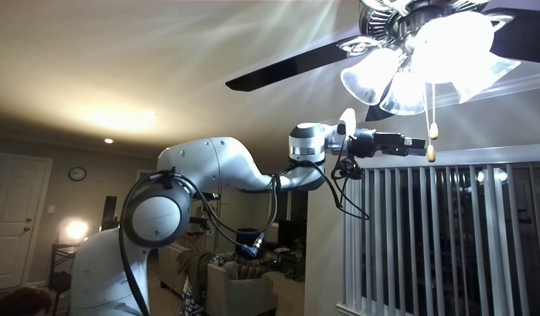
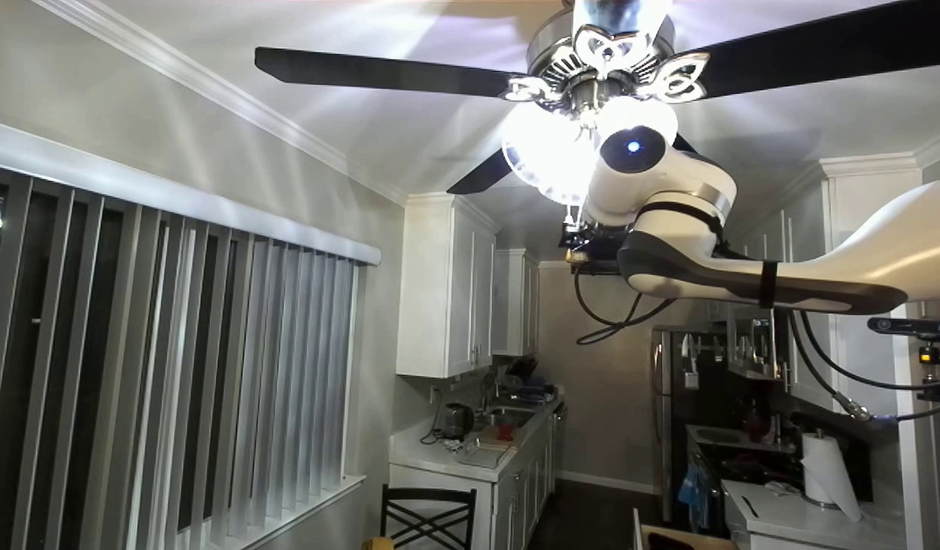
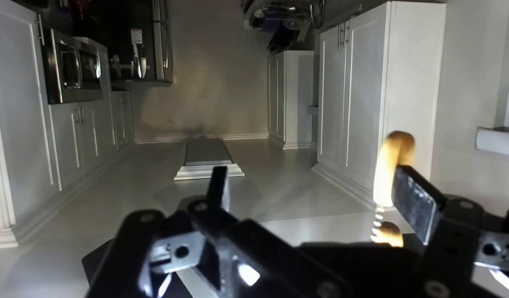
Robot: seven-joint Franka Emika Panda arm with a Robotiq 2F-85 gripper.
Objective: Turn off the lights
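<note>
The ceiling fan's lights are on; its bright glass shades (image 1: 408, 92) show in both exterior views (image 2: 550, 149). Two pull chains hang below them, ending in a lower wooden knob (image 1: 430, 153) and a higher one (image 1: 434, 131). My gripper (image 1: 421, 147) points level at the lower knob, its tips close to it. In the wrist view, which is upside down, the gripper (image 3: 316, 194) is open. The near knob (image 3: 384, 176) is at the right fingertip's inner side; I cannot tell if they touch. The farther knob (image 3: 389, 235) is partly hidden by the gripper.
Dark fan blades (image 1: 291, 63) spread above the arm, also in the other exterior picture (image 2: 378, 72). A window with vertical blinds (image 1: 423, 228) stands behind the chains. White kitchen cabinets (image 2: 447, 283) are farther back. Cables (image 2: 615, 321) hang in loops under the wrist.
</note>
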